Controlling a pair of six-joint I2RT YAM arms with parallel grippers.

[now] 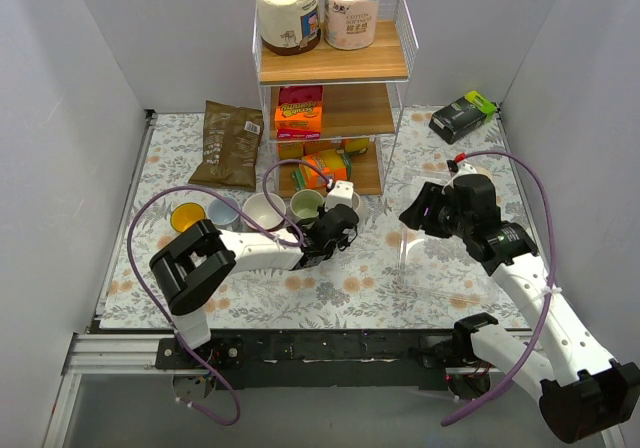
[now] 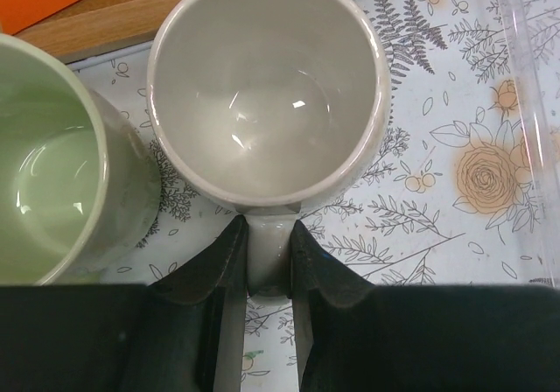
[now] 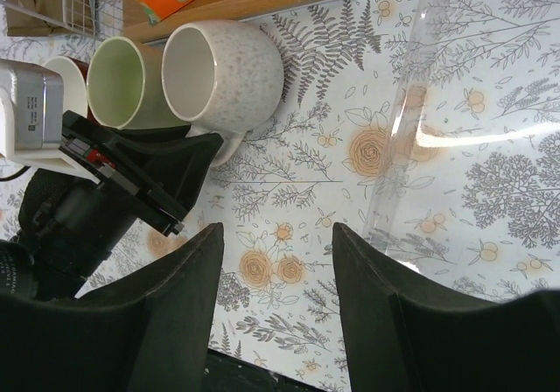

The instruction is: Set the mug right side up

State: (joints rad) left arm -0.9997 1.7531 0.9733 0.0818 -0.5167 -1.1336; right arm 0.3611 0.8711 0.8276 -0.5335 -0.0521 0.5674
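A speckled off-white mug (image 2: 267, 86) stands mouth up on the floral mat, just in front of the shelf rack. My left gripper (image 2: 267, 234) is shut on its handle (image 2: 269, 248), one finger on each side. In the top view the left gripper (image 1: 335, 223) covers most of the mug (image 1: 352, 202). In the right wrist view the mug (image 3: 236, 68) shows beside a green mug (image 3: 118, 81), with the left gripper (image 3: 140, 173) below it. My right gripper (image 3: 278, 234) is open and empty, hovering over the mat to the right of the mug (image 1: 415, 213).
A row of cups stands left of the mug: green (image 1: 307, 205), white (image 1: 264, 209), pale (image 1: 222, 211), yellow (image 1: 187, 216). A clear plastic stand (image 1: 430, 258) is under the right arm. The wire shelf rack (image 1: 335, 88) is behind, a brown bag (image 1: 228, 143) at the back left.
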